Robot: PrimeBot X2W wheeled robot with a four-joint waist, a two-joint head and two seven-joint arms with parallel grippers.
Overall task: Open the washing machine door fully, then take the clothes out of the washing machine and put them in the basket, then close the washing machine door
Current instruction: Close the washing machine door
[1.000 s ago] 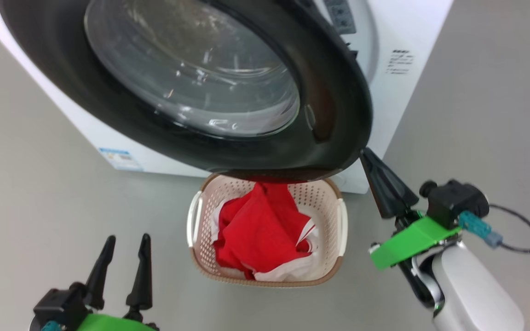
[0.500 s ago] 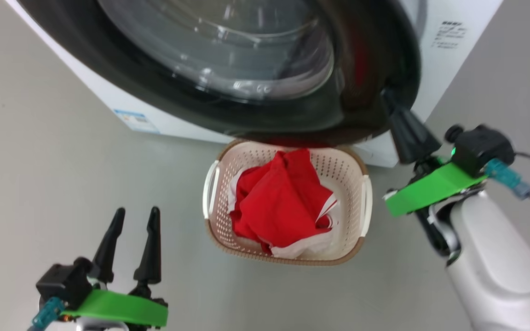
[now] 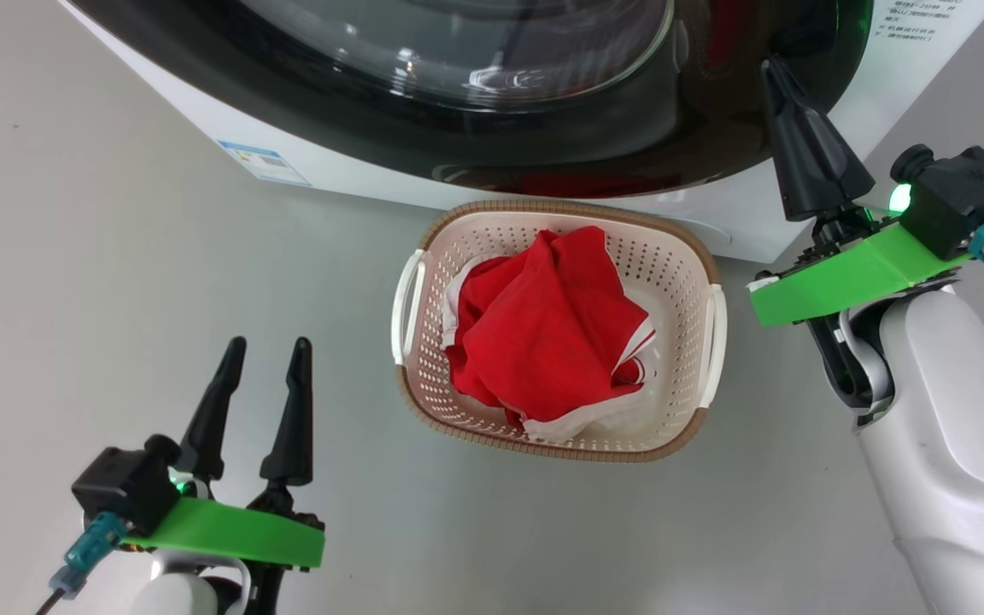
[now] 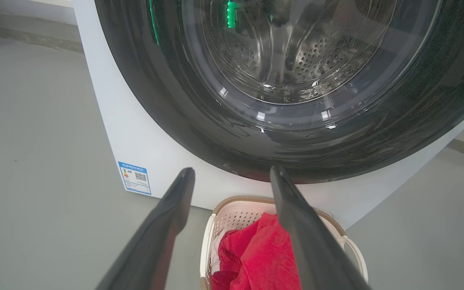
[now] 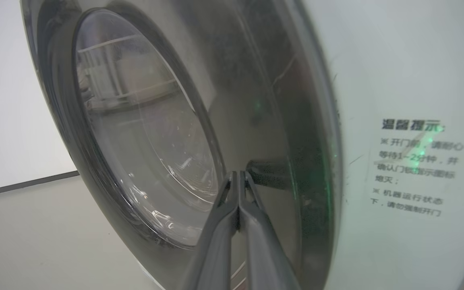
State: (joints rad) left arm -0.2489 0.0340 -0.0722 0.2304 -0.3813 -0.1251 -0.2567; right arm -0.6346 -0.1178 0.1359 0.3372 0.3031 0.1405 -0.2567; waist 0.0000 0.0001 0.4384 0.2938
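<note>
The washing machine (image 3: 347,162) is seen across the top of the head view, with the washing machine door (image 3: 594,145) swung nearly flat against its white front. In the right wrist view the black rim seems to lie flush with the panel. Whether the latch has caught cannot be settled, since the seam is seen only at a glancing angle.

The basket (image 3: 680,273) is set on the floor just before the machine, below the door's lower edge. The clothes (image 3: 552,333) are heaped in it, red cloth with white trim at the edges. The unloading is therefore judged done, and the closing of the door is the step in hand.

The right gripper (image 3: 772,73) is held with its two fingers pressed together, and nothing is gripped. Its tips are laid against the door's black rim on the robot's right, the side away from the blue label. The door thus lies straight ahead of these tips, along the line of the fingers, so any last push is best given inward by this nearer arm.

The left gripper (image 3: 270,343) is held low, well apart from the door, with its fingers spread wide and nothing between them.
</note>
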